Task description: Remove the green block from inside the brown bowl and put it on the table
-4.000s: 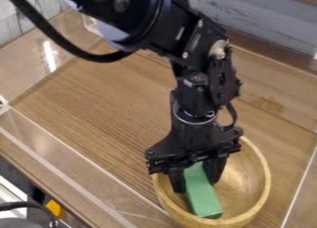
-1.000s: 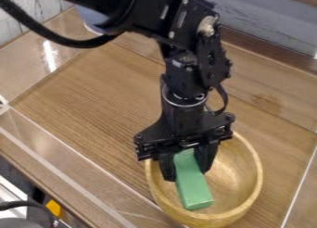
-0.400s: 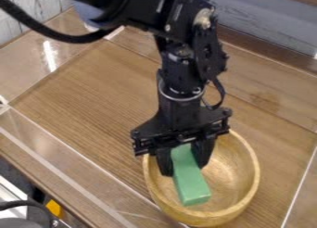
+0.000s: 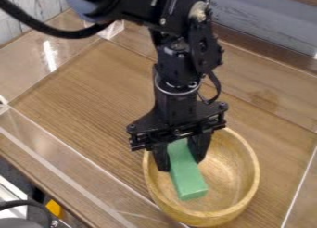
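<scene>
Gripper (image 4: pixel 180 146), black and pointing down, is closed around the upper end of the green block (image 4: pixel 187 176), whose lower part slants over the inside of the round brown bowl (image 4: pixel 232 190), which stands near the glossy plastic wall along one edge of the wood-grain bench (image 4: pixel 93 97).

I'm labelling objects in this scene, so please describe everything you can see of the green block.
The green block is a plain, smooth, elongated bar with straight edges. Its upper end sits between the closed-in fingers of the gripper; the rest slants down over the inside of the brown bowl.
</scene>
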Robot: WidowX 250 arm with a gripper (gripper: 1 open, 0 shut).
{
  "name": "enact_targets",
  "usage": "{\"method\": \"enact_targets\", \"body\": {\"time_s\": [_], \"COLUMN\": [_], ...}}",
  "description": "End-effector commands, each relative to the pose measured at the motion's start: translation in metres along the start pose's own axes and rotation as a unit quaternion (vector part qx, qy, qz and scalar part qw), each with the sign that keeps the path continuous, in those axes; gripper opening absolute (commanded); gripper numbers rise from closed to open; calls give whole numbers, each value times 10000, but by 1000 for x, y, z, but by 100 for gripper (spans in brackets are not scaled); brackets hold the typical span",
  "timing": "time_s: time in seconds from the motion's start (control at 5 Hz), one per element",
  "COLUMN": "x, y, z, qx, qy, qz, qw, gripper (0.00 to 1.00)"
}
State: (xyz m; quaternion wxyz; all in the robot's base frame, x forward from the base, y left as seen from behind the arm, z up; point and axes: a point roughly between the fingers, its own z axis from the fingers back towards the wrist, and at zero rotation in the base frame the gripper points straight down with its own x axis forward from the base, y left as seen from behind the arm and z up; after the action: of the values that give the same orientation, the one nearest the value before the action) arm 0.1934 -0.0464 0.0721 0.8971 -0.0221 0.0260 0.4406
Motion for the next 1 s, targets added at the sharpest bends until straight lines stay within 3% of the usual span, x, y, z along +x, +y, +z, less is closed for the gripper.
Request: {"method": "enact_targets", "body": {"time_s": [0.0, 0.8], "x": [8, 16], "y": [-8, -5], "z": [15, 21], "qx": [-277, -296], "qy": [-169, -276], "qz": [37, 72], "qw": [9995, 9992], "gripper": [0, 0]}}
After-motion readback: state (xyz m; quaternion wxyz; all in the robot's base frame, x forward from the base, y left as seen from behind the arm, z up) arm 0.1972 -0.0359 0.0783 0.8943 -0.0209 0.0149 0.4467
